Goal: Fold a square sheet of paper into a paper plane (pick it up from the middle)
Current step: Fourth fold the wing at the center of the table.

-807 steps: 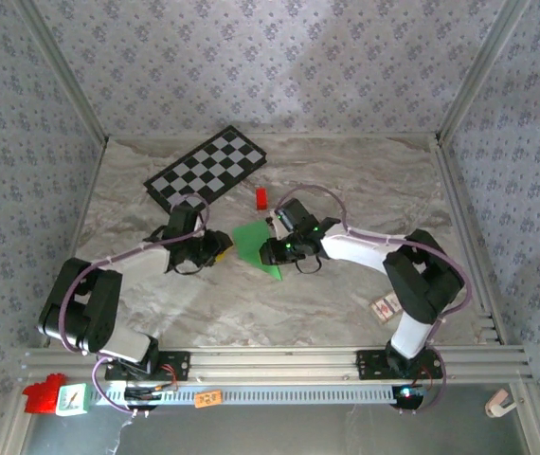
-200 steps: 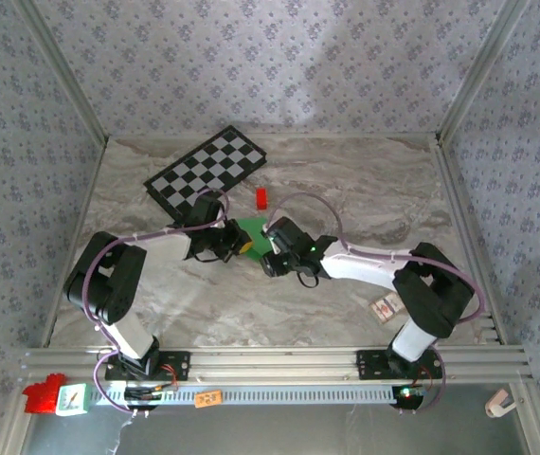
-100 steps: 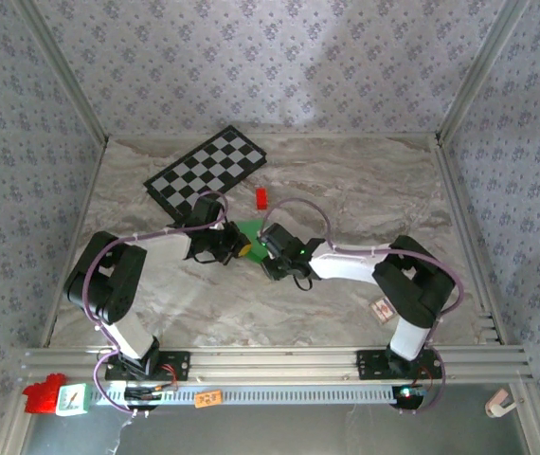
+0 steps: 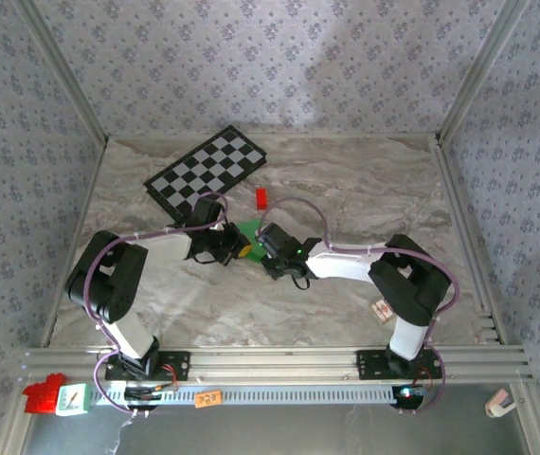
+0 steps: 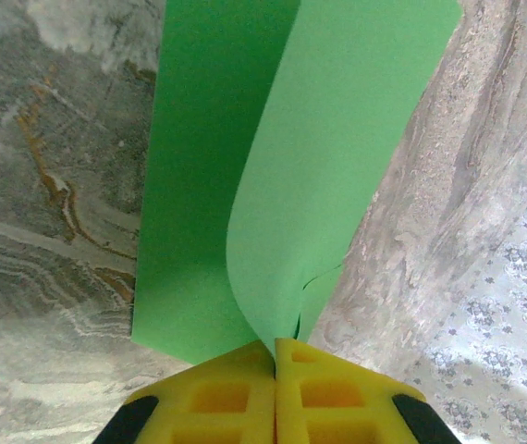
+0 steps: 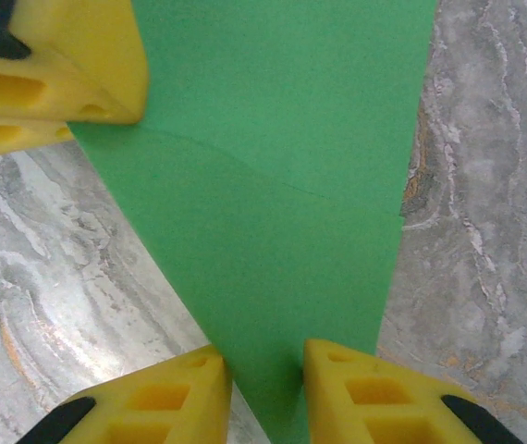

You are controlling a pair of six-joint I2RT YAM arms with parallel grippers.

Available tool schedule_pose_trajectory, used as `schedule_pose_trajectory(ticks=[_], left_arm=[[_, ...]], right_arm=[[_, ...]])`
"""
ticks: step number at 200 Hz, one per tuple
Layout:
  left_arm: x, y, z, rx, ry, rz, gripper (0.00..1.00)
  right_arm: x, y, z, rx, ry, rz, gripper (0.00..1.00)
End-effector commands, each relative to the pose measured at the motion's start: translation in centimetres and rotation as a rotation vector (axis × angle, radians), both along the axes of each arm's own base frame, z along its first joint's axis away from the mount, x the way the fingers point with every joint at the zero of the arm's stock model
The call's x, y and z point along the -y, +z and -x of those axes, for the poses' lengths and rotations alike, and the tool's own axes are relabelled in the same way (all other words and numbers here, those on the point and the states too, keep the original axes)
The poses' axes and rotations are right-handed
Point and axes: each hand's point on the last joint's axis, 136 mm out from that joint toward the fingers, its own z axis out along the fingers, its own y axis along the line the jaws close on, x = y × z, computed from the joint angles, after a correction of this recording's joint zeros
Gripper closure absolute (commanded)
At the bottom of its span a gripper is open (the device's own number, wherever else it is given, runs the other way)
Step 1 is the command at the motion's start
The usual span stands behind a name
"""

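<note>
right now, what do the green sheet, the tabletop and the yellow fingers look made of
Green sheet: thin matte paper; it curls and holds a faint crease.
Tabletop: marble-look grey veined surface with slight sheen, possibly printed laminate.
Yellow fingers: matte moulded or printed plastic, with hollow pockets.

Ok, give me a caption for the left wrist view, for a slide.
Left gripper pinched shut on the green paper, its upper layer curling up above the marble table.

green paper (image 5: pixel 217 166) matt, smooth; table top (image 5: pixel 51 185) marble-look, faintly glossy
</note>
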Motion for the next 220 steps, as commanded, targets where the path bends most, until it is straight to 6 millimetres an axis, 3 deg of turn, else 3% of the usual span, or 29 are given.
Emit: schedule_pose_trajectory(ticks=[1, 68, 102, 131, 173, 220], left_arm=[[0.5, 0.3, 0.0, -0.014, -0.015, 0.006, 0.92], [0.4, 0.4, -0.1, -0.012, -0.016, 0.000, 0.91], [0.4, 0.7, -0.2, -0.008, -0.014, 0.003, 0.89], [-0.1, 1.5, -0.6, 0.008, -0.002, 0.004, 0.81], [-2.9, 2.6, -1.1, 0.062, 0.066, -0.039, 0.60], [-3.5, 2.8, -0.5, 0.118, 0.100, -0.011, 0.61]], right_arm=[[0.8, -0.4, -0.1, 0.011, -0.004, 0.057, 0.72], [1.3, -0.7, 0.2, 0.008, -0.006, 0.073, 0.72], [1.2, -0.9, 0.4, 0.000, -0.002, 0.072, 0.77], [1.0, -0.9, 0.6, -0.008, 0.011, 0.057, 0.82], [-0.1, -0.1, 0.9, -0.049, 0.045, -0.049, 0.87], [-0.5, 0.1, 1.1, -0.145, 0.063, -0.205, 0.89]])
